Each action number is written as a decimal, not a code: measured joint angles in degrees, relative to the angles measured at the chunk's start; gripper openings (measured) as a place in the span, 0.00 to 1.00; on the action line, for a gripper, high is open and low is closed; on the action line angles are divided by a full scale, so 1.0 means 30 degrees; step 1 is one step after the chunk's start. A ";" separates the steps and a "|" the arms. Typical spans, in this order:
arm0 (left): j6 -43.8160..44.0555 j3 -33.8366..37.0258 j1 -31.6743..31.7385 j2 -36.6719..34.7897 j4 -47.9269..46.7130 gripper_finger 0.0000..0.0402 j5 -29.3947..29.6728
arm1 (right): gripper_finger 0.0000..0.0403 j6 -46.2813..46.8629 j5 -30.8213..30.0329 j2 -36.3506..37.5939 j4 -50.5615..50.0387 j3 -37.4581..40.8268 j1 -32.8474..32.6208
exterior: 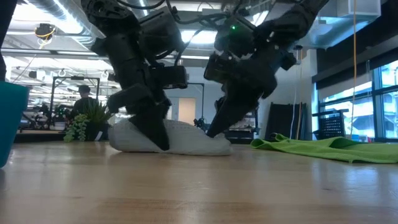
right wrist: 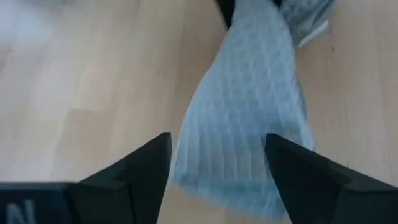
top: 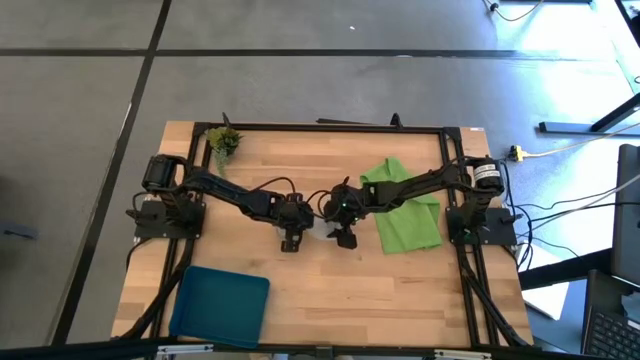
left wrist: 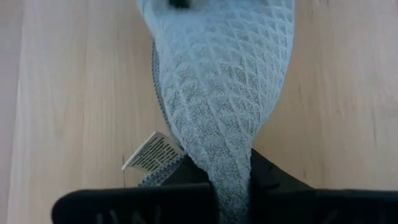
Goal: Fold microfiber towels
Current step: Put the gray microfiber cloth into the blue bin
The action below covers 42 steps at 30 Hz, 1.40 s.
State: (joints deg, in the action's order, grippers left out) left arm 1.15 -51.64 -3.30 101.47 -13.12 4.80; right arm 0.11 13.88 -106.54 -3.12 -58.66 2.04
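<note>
Left end effector (top: pixel 291 243) is clamped tight on the soft light grey waffle-weave towel (exterior: pixel 171 138) mid-desk (top: pixel 330 290); right end effector (right wrist: pixel 217 180) gapes wide, fingers straddling it. Bright lime green cloth (top: pixel 405 210) lies just beside.

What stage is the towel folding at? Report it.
Done: nothing looks folded. The green towel lies rumpled under the right arm. In hand: the left hand is shut on the grey towel, bunched mid-table; the right hand stands open around its other end. Left: both folds.
</note>
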 joint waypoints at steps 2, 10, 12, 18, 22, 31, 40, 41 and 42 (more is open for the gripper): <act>0.0095 0.0041 -0.0102 -0.0443 -0.0782 0.05 0.0041 | 0.65 -0.0107 0.0281 0.0406 -0.1248 -0.0403 0.0000; 0.0418 0.0069 -0.0853 -0.2708 -0.3295 0.05 0.1449 | 0.65 0.0301 -0.2546 0.3490 -0.2441 -0.0508 -0.0966; 0.0578 0.0073 -0.1094 -0.3374 -0.3821 0.05 0.1554 | 0.65 0.0262 -0.3366 0.4063 -0.2293 -0.0567 -0.1378; 0.1559 0.0066 -0.2288 -0.5797 -0.5800 0.05 0.2204 | 0.65 -0.0123 -0.4261 0.4798 -0.2445 -0.0559 -0.2523; 0.2151 0.0045 -0.3384 -0.7555 -0.7283 0.05 0.2782 | 0.65 -0.0187 -0.4272 0.5043 -0.2382 -0.0551 -0.3041; 0.5112 0.0029 -0.6539 -1.0599 -1.0841 0.05 0.3517 | 0.65 -0.0201 -0.4308 0.5117 -0.1993 -0.0544 -0.3786; 0.9039 0.0007 -1.1005 -1.2432 -1.2307 0.05 0.3518 | 0.65 -0.0155 -0.4308 0.5122 -0.0927 -0.0533 -0.4007; 0.9624 0.0007 -1.1626 -1.2520 -1.2376 0.05 0.3519 | 0.65 -0.0163 -0.4308 0.5122 -0.0839 -0.0530 -0.4007; 1.0237 0.0007 -1.2200 -1.2547 -1.2476 0.05 0.3519 | 0.65 -0.0137 -0.4301 0.5122 -0.0773 -0.0530 -0.4014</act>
State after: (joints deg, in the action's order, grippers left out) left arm 31.86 -51.62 -39.90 63.83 -50.55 15.35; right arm -0.30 0.97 -91.18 -5.44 -60.25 -10.00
